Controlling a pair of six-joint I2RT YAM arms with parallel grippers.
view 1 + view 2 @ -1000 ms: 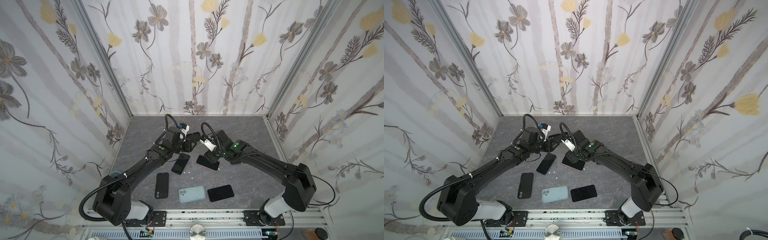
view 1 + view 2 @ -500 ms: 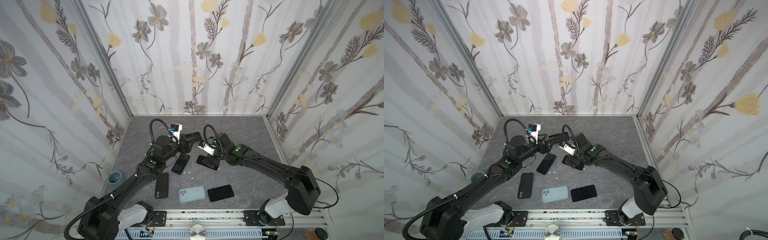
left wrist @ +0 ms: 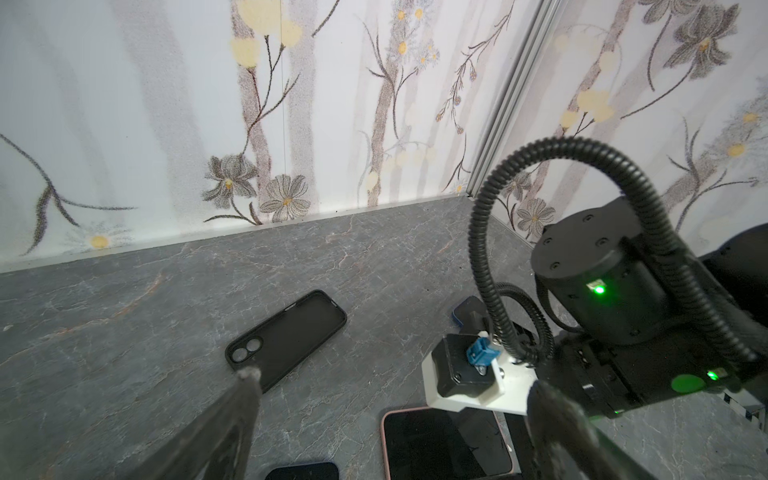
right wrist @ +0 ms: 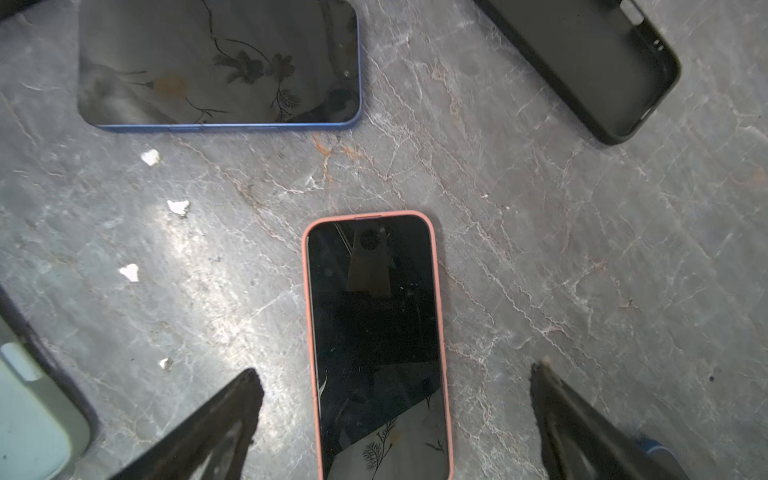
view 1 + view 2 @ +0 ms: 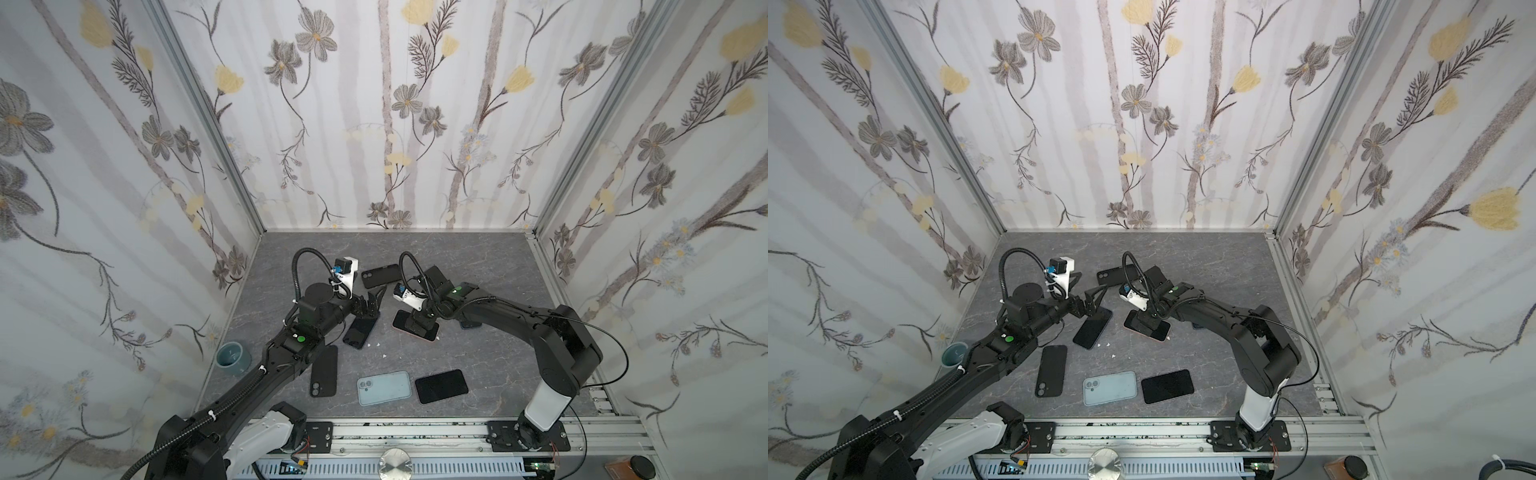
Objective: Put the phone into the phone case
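Both sets of jaws have swung wide since a second ago, and the left arm has drawn back a little toward the front rail. Fully apart, the left jaws have nothing between the fingers point(image 3: 224, 424); in both top views they hang over the far end of the blue-edged phone point(image 5: 360, 330) point(image 5: 1092, 328), and whether they touch it I cannot tell. Just as wide, the right jaws set their fingers point(image 4: 224, 411) either side of the pink-cased phone point(image 4: 376, 340) point(image 5: 400, 323) point(image 5: 1133, 323) with grey table point(image 4: 540, 249) showing in both gaps, so they hold nothing. That phone lies flat and screen up near the middle of the table, partly under the right wrist in both top views, with pink rim round the three edges that the right wrist view shows. Just beside it, toward the left arm, lies the blue-edged phone, also screen up, and white scraps point(image 4: 178, 206) dot the table between the two. Beyond the left jaws, toward the back wall, an empty black case point(image 3: 286, 334) point(image 5: 380, 276) point(image 5: 1115, 274) lies open side up. Nearer the front rail three flat things sit in a row: a black slab with two lens rings point(image 5: 323, 371) point(image 5: 1051, 370), phone or case I cannot tell; a light blue phone point(image 5: 384, 387) point(image 5: 1109, 387), back up; and a black-screened phone point(image 5: 441, 386) point(image 5: 1167, 385). A teal cup point(image 5: 232, 354) stands against the left wall.
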